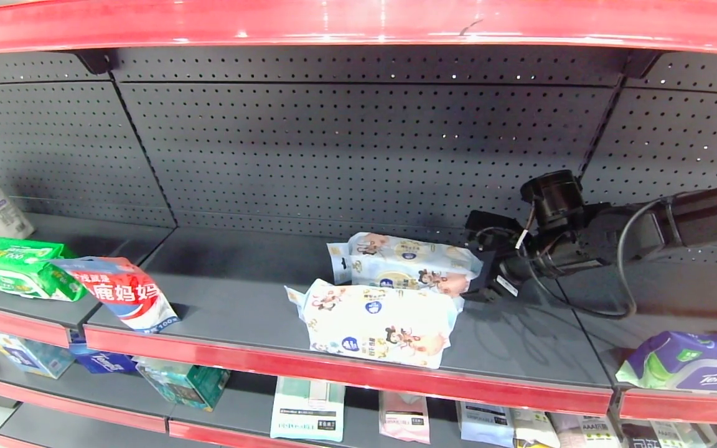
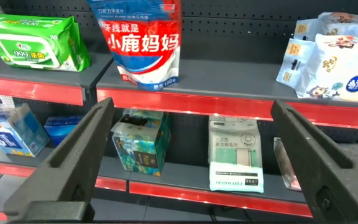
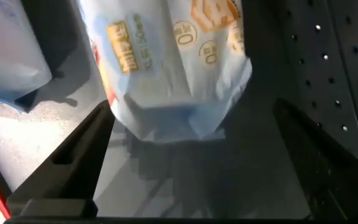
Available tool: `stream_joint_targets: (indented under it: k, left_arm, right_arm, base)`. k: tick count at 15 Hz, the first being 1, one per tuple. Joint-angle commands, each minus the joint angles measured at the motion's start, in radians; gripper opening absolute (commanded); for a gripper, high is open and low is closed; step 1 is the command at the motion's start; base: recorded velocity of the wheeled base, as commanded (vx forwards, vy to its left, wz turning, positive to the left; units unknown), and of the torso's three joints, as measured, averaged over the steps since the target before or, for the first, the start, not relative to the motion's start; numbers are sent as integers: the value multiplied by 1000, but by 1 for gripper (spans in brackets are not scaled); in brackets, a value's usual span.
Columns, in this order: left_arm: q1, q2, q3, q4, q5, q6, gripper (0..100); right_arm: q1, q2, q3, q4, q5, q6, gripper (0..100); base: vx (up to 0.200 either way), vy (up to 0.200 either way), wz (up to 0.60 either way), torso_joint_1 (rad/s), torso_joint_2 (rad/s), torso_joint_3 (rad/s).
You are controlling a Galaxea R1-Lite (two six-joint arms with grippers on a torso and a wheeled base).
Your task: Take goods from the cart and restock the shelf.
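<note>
Right gripper, head view: the right gripper (image 1: pixel 482 287) sits low over the middle shelf (image 1: pixel 228 292), at the right end of the rear wipes pack (image 1: pixel 405 261). How far its fingers stand apart cannot be told from this angle.
Wipes packs, head view: the rear wipes pack lies flat near the pegboard wall (image 1: pixel 358 143). The front wipes pack (image 1: pixel 377 323) lies just before it, close to the shelf's red lip. Both are white, printed with cartoon figures and a round blue badge.
Other goods, head view: a pouch (image 1: pixel 125 292) in red, white and blue with large characters leans at the shelf's left front corner. A green pack (image 1: pixel 19 267) lies on the next board to the left, a purple pack (image 1: pixel 688 370) on the board to the right.
Left gripper, left wrist view: the left gripper (image 2: pixel 192 104) has its fingers wide apart and holds nothing. It faces the shelf's red lip.
Labels, left wrist view: the pouch (image 2: pixel 138 46) shows white characters on a red band, and the green pack (image 2: pixel 36 40) a green panel with a white outline and white print. On the board below stand a teal box (image 2: pixel 138 140) and a white hanging pack (image 2: pixel 235 152) with a dark footer strip.
Right gripper, right wrist view: the right gripper (image 3: pixel 192 104) has its fingers spread, with the pale sealed end of the rear wipes pack (image 3: pixel 179 74) between the tips. Whether a fingertip touches it cannot be told. Its orange and yellow print is too oblique to read.
</note>
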Motion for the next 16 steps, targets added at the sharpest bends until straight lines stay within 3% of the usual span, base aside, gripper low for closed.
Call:
stream_joint_targets:
  k: [1,12,16]
  left_arm:
    - [0,0,0,0,0,0,100]
    - [0,0,0,0,0,0,100]
    - [1,0,0,0,0,0,100]
  right_arm:
    - [-3,1,-1,-21,-17,12,100]
    - [-17,-43,45,-27,-64,96,100]
    - [-126,-151,171,-28,-100,199,100]
  base:
    - [0,0,0,0,0,0]
    - [0,0,0,0,0,0]
    - [0,0,0,0,0,0]
